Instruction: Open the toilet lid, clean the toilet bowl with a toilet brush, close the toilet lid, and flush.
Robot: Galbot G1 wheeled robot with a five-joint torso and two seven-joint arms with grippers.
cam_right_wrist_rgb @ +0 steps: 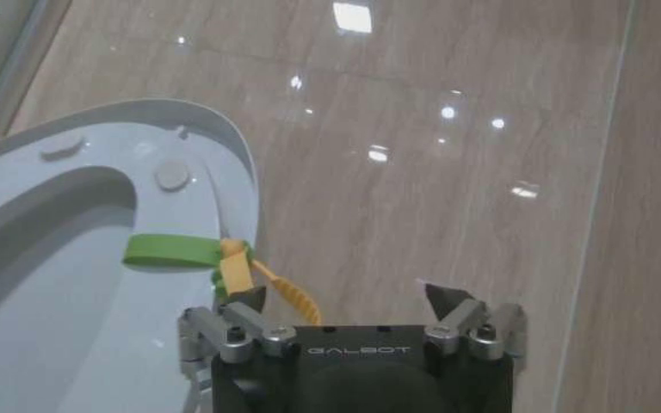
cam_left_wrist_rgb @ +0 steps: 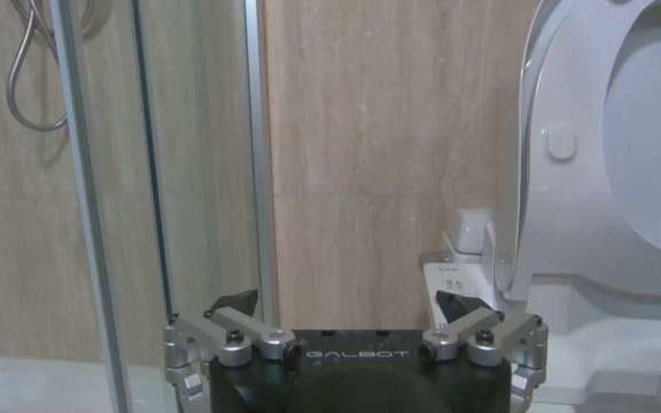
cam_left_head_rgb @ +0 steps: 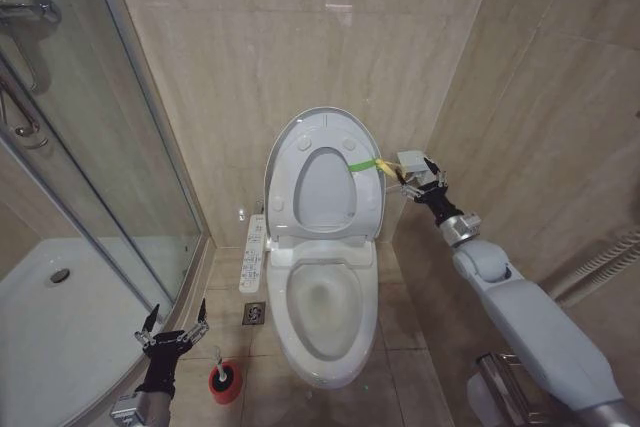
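Already the lid [cam_left_head_rgb: 325,182] was raised; the right gripper [cam_left_head_rgb: 420,179], jaws apart, was seen beside its band [cam_left_head_rgb: 362,164] (a snag risk). The left gripper [cam_left_head_rgb: 172,331], jaws apart, hung near the brush [cam_left_head_rgb: 224,379], which might be toppled.

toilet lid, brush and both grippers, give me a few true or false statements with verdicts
1. The large glossy white plastic toilet lid is down over the bowl. False: it stands raised against the tiled wall, with the white ceramic toilet bowl uncovered.
2. The right gripper is beside the lid's green-yellow band. True.
3. The left gripper is shut on the brush. False: its fingers are open and empty, low near the glass shower door.
4. The small toilet brush with thin white handle and round red holder cup stands on the floor beside the bowl. True.
5. The right gripper's fingers are clamped on the band. False: they are open.
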